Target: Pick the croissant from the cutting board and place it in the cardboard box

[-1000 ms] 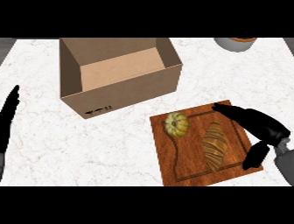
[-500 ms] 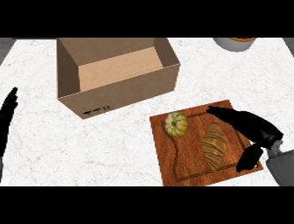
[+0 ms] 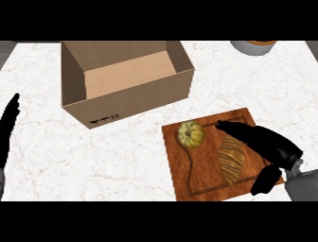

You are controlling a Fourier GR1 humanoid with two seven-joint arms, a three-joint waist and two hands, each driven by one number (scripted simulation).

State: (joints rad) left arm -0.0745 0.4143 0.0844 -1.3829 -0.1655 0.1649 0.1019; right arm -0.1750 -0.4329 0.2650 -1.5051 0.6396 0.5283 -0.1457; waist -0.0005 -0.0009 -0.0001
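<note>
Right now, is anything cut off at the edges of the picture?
Head view: yes, a pot at the top is cut by the edge, and the left hand runs off the left side; the box is cut off at the top too, and the right hand covers part of the croissant.

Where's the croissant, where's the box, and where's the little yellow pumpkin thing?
croissant [image 3: 232, 159], head view, its middle.
cardboard box [image 3: 130, 101], head view, front wall.
yellow pumpkin-like thing [image 3: 190, 133], head view, its top.
</note>
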